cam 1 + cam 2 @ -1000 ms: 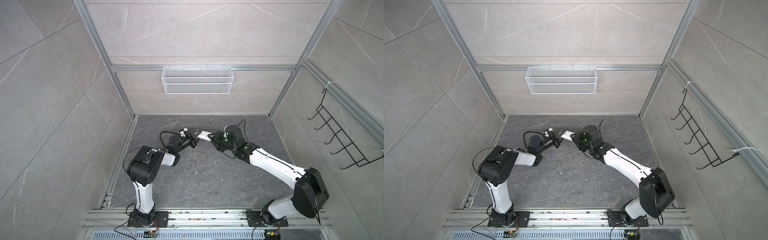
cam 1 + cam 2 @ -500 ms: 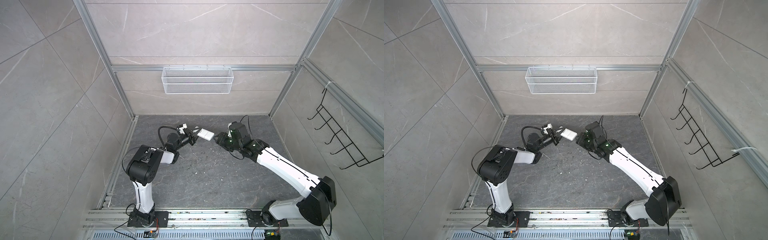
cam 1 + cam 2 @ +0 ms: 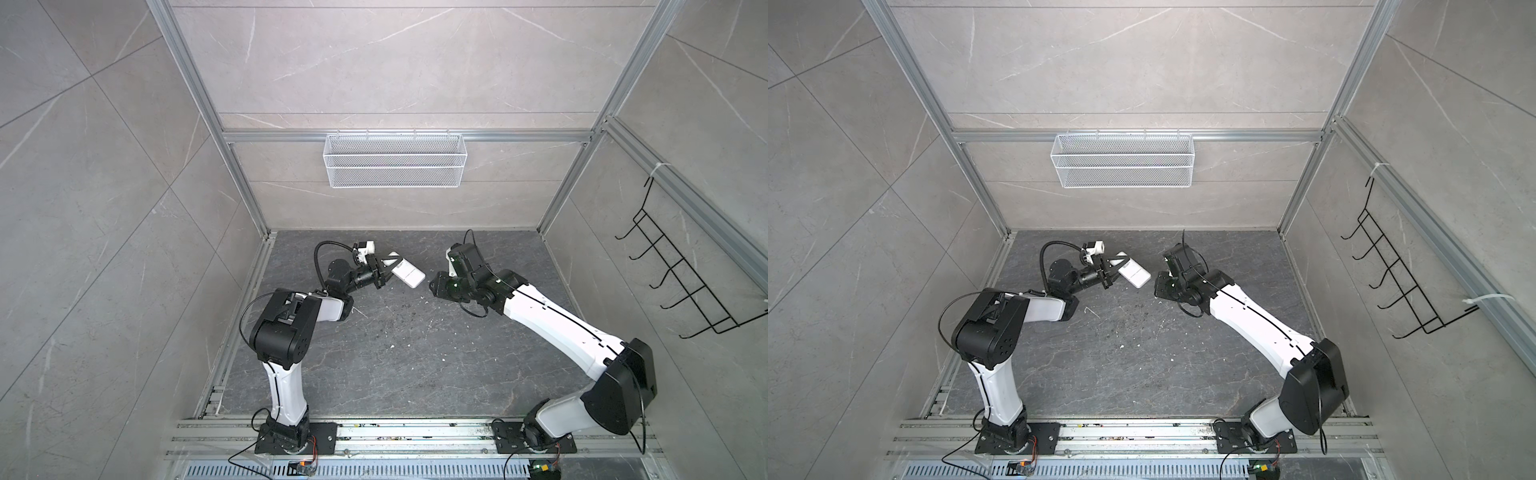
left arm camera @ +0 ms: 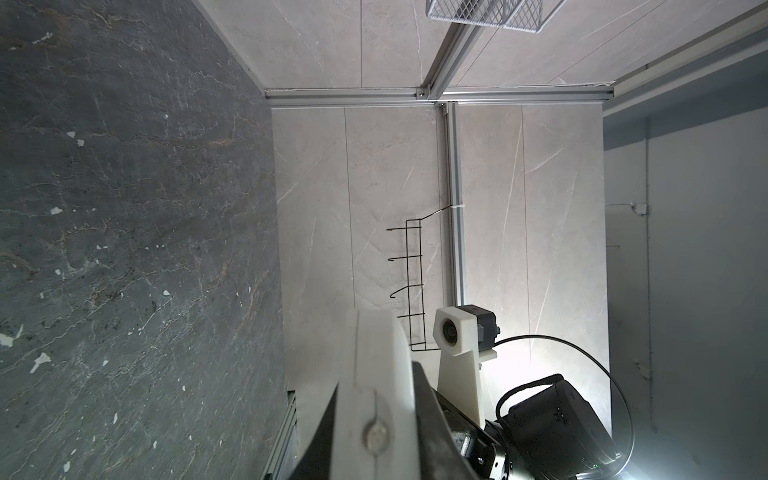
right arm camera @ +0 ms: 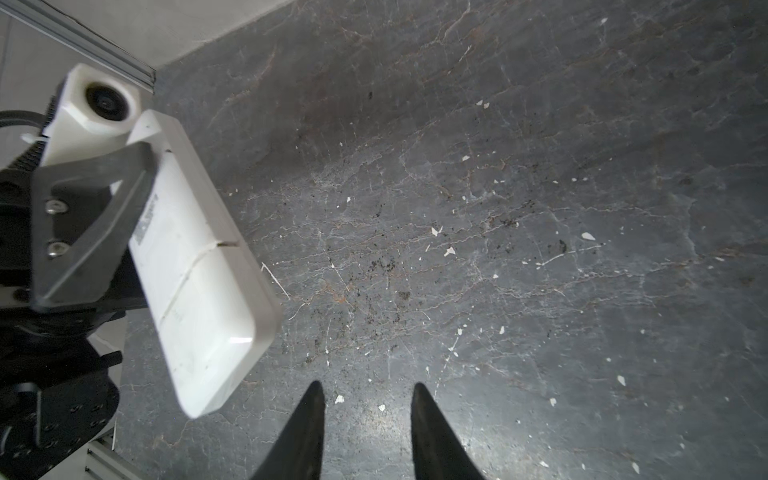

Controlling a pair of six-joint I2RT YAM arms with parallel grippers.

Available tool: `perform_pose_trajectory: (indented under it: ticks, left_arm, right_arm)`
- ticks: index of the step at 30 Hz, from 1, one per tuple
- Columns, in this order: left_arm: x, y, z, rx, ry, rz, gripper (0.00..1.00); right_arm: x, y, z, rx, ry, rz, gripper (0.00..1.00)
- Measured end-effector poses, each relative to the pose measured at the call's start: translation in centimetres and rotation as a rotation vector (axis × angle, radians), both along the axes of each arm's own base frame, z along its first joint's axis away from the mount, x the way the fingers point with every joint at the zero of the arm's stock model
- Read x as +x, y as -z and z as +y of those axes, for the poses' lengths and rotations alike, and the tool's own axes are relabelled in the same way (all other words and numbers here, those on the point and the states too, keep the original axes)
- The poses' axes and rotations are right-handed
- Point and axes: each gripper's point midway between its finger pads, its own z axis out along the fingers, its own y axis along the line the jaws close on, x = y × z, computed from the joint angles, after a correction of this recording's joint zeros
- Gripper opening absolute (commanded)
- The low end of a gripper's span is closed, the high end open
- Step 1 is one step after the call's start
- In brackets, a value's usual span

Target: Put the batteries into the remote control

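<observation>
Here left pincer (image 3: 384,269) clamped on remote control (image 3: 410,273) end; right pincer (image 5: 368,386) part-open, empty, near free end.

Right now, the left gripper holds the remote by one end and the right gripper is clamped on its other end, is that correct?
Not quite. The left gripper does hold the remote by one end, but the right gripper is not on its other end: the right wrist view shows it open, empty and clear of the remote.
</observation>
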Motion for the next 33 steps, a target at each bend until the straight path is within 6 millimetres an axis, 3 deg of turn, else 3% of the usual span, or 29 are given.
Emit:
perform_pose_trajectory:
  ticks: [5,13,17,22,33]
  left_arm:
    - [-0.2,0.7,-0.2,0.015,0.015,0.008,0.0]
    - [-0.3,1.4,-0.5,0.042,0.023,0.011,0.0]
    - [-0.2,1.8,-0.6,0.054,0.015,0.021,0.0]
    - [0.1,1.5,-1.2,0.051,-0.003,0.023,0.0]
    - [0.4,0.9,-1.5,0.012,-0.03,0.064,0.0]
  right_arm:
    - [0.1,1.6,0.1,-0.03,0.0,0.045,0.36]
    - [1.2,0.9,1.0,-0.03,-0.003,0.042,0.35]
    - [1.3,1.6,1.3,-0.046,-0.004,0.066,0.35]
    - [0.8,2.6,2.0,-0.067,-0.017,0.102,0.33]
    - [0.4,2.5,2.1,-0.071,-0.024,0.107,0.33]
